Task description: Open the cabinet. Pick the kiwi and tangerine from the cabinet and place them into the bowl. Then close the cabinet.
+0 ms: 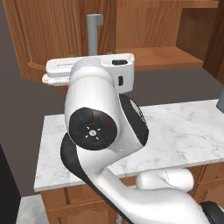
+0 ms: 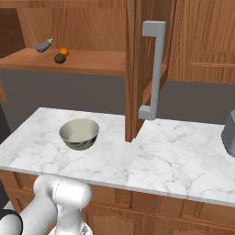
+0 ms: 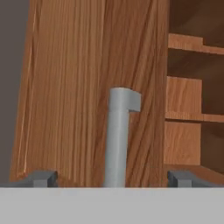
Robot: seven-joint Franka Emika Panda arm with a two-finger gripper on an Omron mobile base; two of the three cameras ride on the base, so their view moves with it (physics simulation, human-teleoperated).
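Note:
The cabinet (image 2: 92, 27) stands with one door swung out. On its wooden shelf (image 2: 87, 62) the kiwi (image 2: 59, 58) lies just in front of the tangerine (image 2: 64, 52). The bowl (image 2: 79, 133) sits on the marble counter below them. My gripper (image 3: 113, 179) is open at the left door (image 1: 43, 35), its fingertips (image 3: 41, 178) spread wide on either side of that door's grey bar handle (image 3: 117, 140), not touching it. In the left base view my white hand (image 1: 89, 68) sits in front of the handle's lower part. The right door (image 2: 133, 69) stands edge-on with its own handle (image 2: 153, 69).
A small purple eggplant (image 2: 43, 46) lies on the shelf left of the fruit. A grey object (image 2: 229, 133) stands at the counter's right end. The marble counter (image 2: 174, 156) has lower cabinets beneath. My own arm blocks much of the left base view.

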